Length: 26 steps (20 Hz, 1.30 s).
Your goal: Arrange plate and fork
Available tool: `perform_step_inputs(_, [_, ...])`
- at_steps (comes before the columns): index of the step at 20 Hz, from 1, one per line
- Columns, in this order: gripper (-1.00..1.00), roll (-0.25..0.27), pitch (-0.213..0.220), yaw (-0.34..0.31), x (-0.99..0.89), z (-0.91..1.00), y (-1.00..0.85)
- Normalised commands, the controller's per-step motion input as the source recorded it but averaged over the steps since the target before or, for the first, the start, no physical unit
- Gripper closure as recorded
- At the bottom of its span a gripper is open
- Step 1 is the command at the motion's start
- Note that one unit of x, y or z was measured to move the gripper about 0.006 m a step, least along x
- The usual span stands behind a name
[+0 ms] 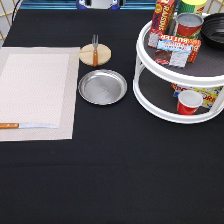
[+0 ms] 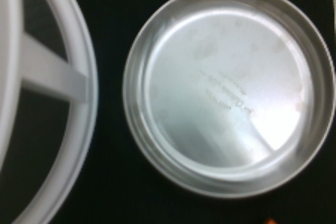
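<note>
Silver and round, the plate (image 1: 102, 87) (image 2: 225, 95) lies on the black surface (image 1: 115, 170), its shallow metal dish ringed by a raised rim, between the woven placemat (image 1: 35, 92) and white two-tier rack (image 1: 150, 95). Just above it, the wooden-handled fork (image 1: 95, 49) rests across a light-wood coaster (image 1: 102, 55). No pincer shows in the exterior view.

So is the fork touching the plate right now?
Apart. The exterior view shows the fork lying on the wooden coaster, with black tablecloth between that coaster and the plate. The gripper is not in view.

Staged dining tabletop: placemat (image 1: 37, 92), grocery turntable (image 1: 180, 75).
</note>
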Motion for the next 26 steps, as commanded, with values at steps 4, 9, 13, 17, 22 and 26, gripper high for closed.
perform_step_inputs(4, [-1.0,0.025,0.085,0.0,0.9,-0.09,-0.24])
perform_step_inputs(9, [-1.0,0.083,0.095,0.0,0.9,-0.14,-0.32])
perform_step_inputs(13, [-1.0,0.136,0.081,0.012,0.81,-0.23,-0.39])
perform_step_inputs(17, [-1.0,0.141,0.063,0.02,0.74,-0.3,-0.32])
perform_step_inputs(22, [-1.0,0.07,0.006,0.014,0.47,-0.41,-0.06])
perform_step_inputs(26, [-1.0,0.02,-0.009,0.0,0.13,-0.51,0.06])
